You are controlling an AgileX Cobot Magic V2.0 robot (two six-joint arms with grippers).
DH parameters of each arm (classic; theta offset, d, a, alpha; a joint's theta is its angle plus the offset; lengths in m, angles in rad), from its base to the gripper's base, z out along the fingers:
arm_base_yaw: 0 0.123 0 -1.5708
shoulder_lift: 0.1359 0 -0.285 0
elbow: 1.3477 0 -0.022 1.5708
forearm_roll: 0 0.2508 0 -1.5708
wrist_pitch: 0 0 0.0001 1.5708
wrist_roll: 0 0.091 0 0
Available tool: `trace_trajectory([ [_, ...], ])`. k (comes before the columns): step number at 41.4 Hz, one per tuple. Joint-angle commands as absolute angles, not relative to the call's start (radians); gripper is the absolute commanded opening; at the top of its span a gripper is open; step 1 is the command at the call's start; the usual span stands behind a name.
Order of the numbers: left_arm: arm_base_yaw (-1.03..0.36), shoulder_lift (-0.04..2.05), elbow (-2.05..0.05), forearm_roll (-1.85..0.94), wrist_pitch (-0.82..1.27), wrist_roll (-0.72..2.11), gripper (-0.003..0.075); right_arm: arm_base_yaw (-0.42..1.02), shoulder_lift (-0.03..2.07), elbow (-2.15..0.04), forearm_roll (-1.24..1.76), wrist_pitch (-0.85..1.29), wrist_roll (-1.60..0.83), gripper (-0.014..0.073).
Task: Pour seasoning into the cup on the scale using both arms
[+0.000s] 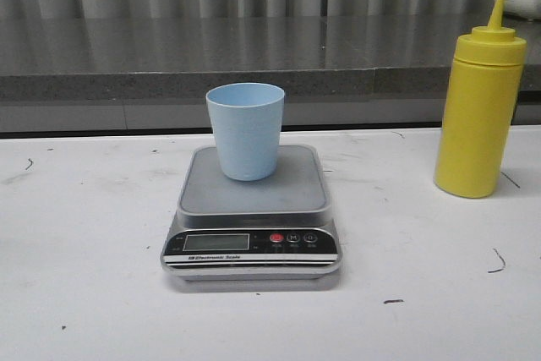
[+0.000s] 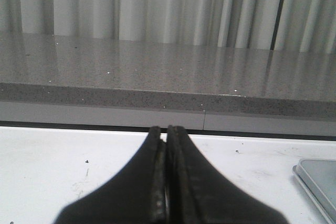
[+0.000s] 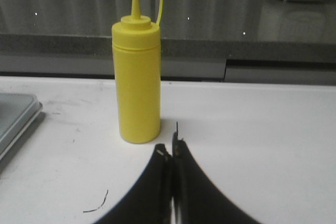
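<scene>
On the white counter [image 1: 84, 293], the scale [image 1: 252, 217] sat at centre with the cup [image 1: 246, 130] upright on its steel platform, toward the rear edge. The bottle [image 1: 478, 116] stood upright well to the right of the scale — nozzle uncapped, its small cap raised on the tether. The left hand [image 2: 167, 135] had its fingers pressed together, holding nothing. The right hand [image 3: 171, 150] was likewise pinched tight — empty, well above the counter.
</scene>
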State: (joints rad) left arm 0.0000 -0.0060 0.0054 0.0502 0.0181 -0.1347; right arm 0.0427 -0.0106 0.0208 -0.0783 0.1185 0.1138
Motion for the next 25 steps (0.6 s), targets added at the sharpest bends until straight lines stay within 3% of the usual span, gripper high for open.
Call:
trace_trajectory([
  [1, 0.0, -0.021, 0.029, 0.042, -0.062, -0.141, -0.002, 0.035, -0.028, 0.019, -0.079, -0.009, 0.108, -0.0065],
  [16, 0.0, -0.021, 0.029, 0.042, -0.062, -0.141, -0.002, 0.035, -0.026, 0.021, -0.077, -0.01, 0.108, -0.0067],
  [25, 0.0, -0.021, 0.029, 0.042, -0.062, -0.141, -0.002, 0.035, -0.028, 0.022, 0.052, -0.016, -0.033, -0.0067],
])
